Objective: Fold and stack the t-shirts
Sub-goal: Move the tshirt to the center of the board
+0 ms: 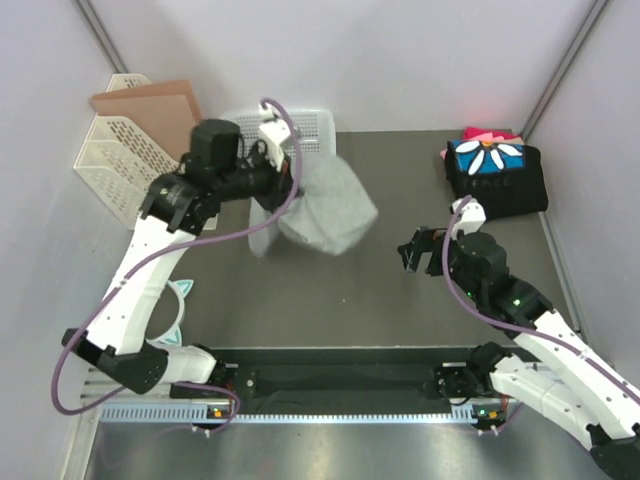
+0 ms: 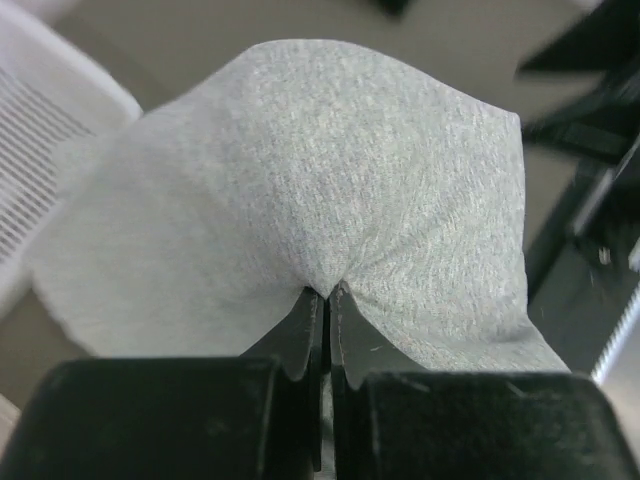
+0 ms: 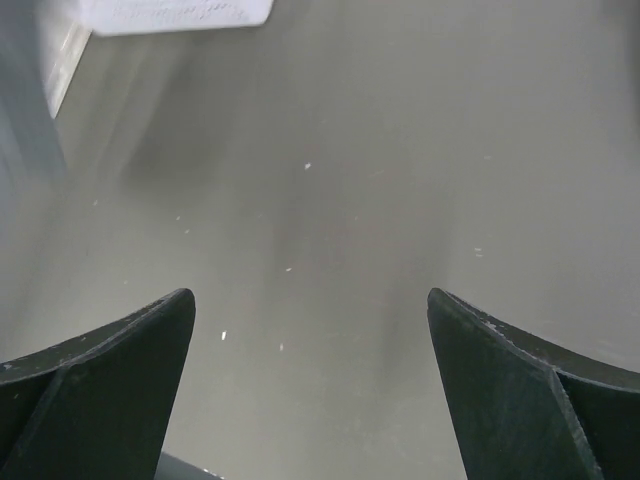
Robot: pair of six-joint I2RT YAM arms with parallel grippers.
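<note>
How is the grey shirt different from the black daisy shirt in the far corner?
The grey t-shirt hangs bunched and unfolded, pinched by the left gripper; the black t-shirt lies folded on the table. The grey one is plain; the black one has a blue panel with a white daisy. Both are soft cloth shirts.

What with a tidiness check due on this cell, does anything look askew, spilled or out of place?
Nothing looks damaged or spilled. The only untidy thing is the grey t-shirt, hanging bunched and unfolded from the shut left gripper. At far right, pink shirts poke out behind the folded black daisy-print shirt. The right gripper is open and empty.
</note>
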